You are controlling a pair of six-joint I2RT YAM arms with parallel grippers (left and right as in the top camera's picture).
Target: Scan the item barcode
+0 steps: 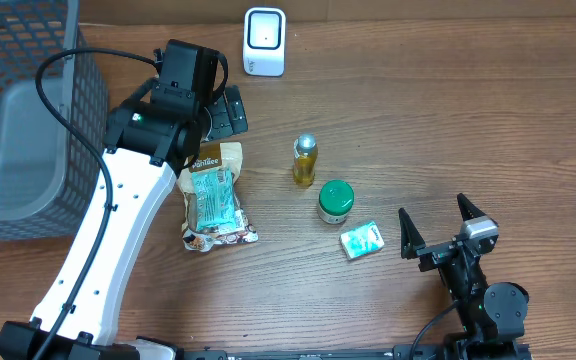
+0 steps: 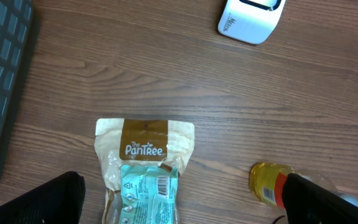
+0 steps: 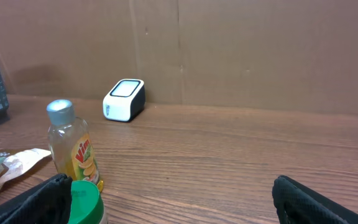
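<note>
Our left gripper (image 2: 179, 208) hangs wide above the crinkly pouch (image 1: 213, 195), which lies flat near the mesh basket (image 1: 18, 110). Our right gripper (image 1: 438, 225) gapes empty. Round bottle (image 1: 305, 160), green-lidded jar (image 1: 335, 200), perhaps plastic, and packet (image 1: 362, 240) lie between. The boxy white scanner (image 1: 265, 41) sits beyond.

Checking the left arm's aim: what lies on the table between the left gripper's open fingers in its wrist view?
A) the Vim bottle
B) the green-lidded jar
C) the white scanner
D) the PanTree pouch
D: the PanTree pouch lies between the spread fingers of the left gripper, while the Vim bottle sits off by one finger.
</note>
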